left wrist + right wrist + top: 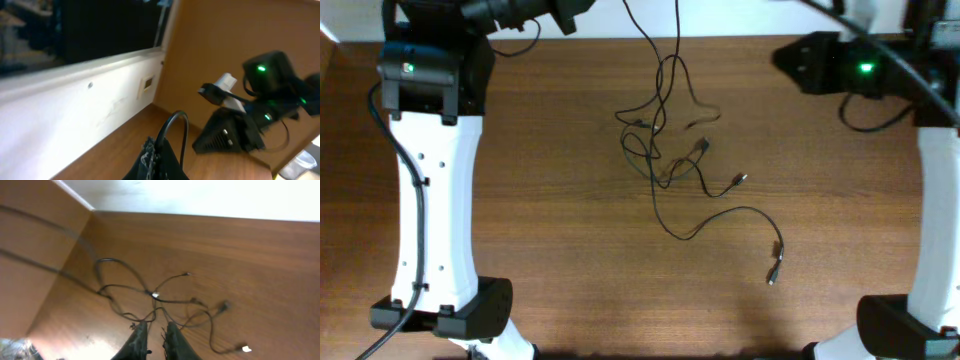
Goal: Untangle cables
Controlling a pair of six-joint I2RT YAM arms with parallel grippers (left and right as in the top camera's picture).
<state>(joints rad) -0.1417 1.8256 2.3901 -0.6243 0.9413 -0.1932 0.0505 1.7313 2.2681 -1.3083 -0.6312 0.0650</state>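
Honestly, nothing much was untangled: the cables (665,150) were found knotted mid-worktop (550,200), one held up, the left fingers (152,160) pinched shut on it, the right fingers (139,340) parted narrowly, empty.

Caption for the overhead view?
Tangled thin black cables on the wooden table, one plug trailing loose from the knot.

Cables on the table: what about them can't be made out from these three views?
Overhead: two cables leave the top edge, so their far ends are cut off.
Overhead: where they bunch, the strands are too thin to tell which crosses on top.
Left wrist: faces the wall; no table cables in view except the one at the fingers.
Right wrist: blur hides what kind the plug is.
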